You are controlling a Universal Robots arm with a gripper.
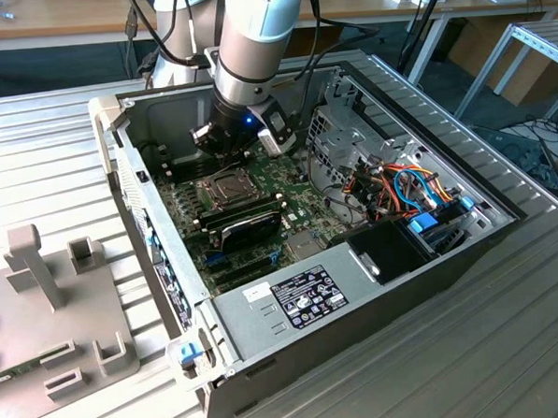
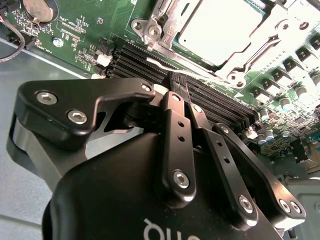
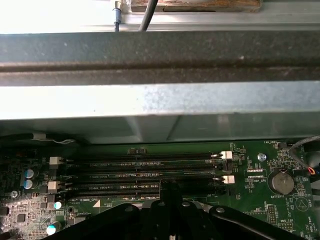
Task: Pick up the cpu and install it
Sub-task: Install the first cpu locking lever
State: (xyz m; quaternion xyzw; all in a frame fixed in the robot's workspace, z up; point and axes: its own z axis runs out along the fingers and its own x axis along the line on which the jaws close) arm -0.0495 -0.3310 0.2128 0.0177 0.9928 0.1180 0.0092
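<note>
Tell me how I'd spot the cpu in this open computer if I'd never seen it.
Find the open computer case on the ribbed metal table, then the green board lying flat inside it. Beside the black memory slots sits a hinged metal frame, and the cpu is the flat square inside it. Its plain, dull silver top is unlike anything nearby.

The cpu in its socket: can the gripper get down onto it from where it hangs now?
Probably yes. The cpu lies face-up in the open socket frame with nothing over it, and the gripper hangs just beside it, above the memory slots.
</note>
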